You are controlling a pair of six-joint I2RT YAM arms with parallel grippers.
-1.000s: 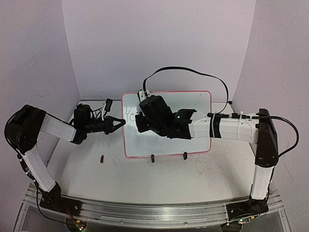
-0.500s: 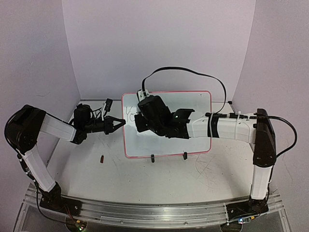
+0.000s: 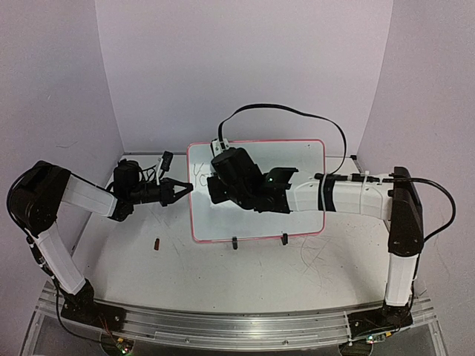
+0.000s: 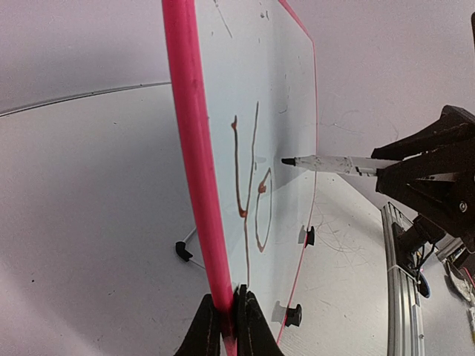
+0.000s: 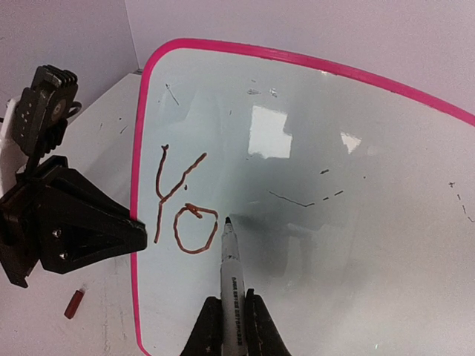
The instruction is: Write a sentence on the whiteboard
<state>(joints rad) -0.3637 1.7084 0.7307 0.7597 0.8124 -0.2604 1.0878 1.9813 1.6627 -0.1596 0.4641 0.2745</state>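
Pinching the marker tight in the closed right gripper, aiming it lengthwise at the standing whiteboard mid-table, tip poising just right of the started sentence "Yo", and clamping its left edge in the left gripper.

scratched table bears the whiteboard on clip feet, plus a small reddish piece.

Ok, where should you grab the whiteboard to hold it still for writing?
Grab the thin pink frame on the left edge of the whiteboard, coming in from the left, where the left pincer is shut on it. The board stands on clip feet, so that rim is narrow enough to pinch, probably leaving the writing face free.
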